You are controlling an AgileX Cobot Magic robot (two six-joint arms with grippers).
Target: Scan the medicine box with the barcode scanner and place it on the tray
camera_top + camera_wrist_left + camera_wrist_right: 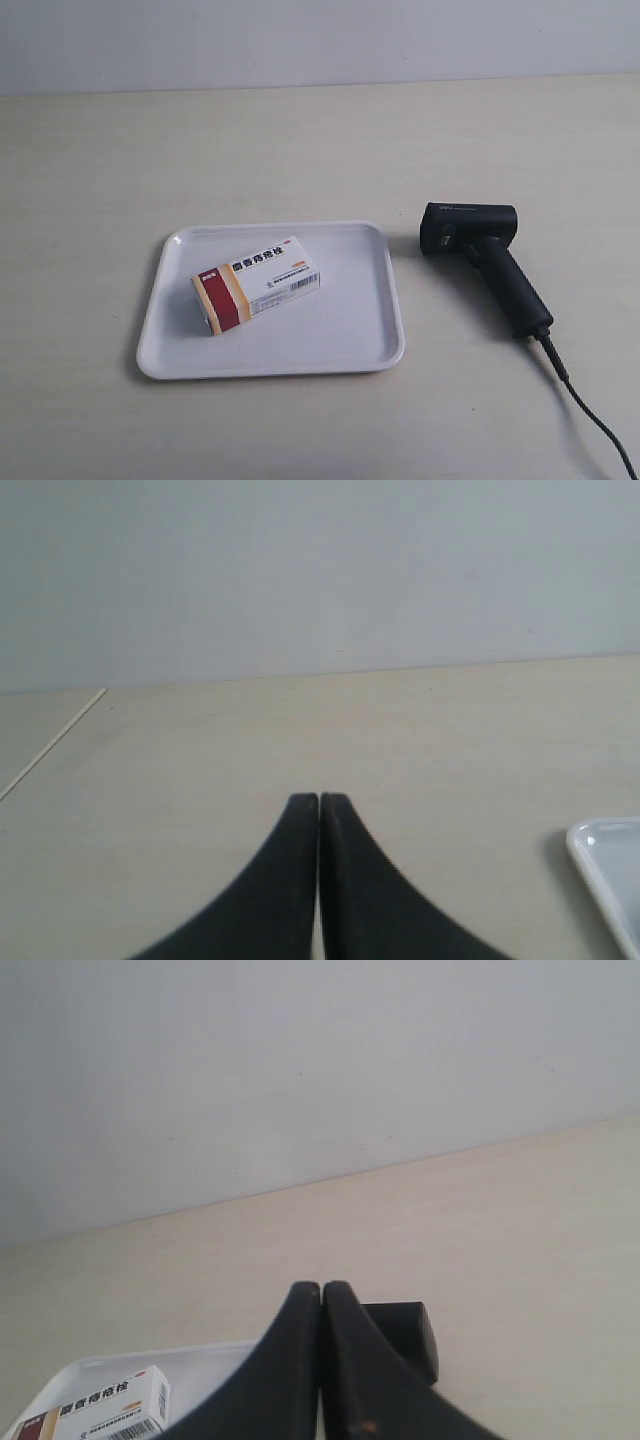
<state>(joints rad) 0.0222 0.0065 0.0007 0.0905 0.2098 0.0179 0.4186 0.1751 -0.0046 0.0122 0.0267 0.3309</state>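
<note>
The left gripper and right gripper both hover well above the table with fingers pressed together, grasping nothing, while the medicine box lies in the tray, the barcode scanner just to its right.

Glossy white plastic tray, printed cardboard medicine box, matt black barcode scanner.

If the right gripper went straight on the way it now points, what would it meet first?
That can't be told for sure. The barcode scanner's black head sits just past the closed right gripper in the right wrist view, but depth is unclear, so the gripper might meet it or pass above it. The medicine box on the tray lies off to the side.
</note>
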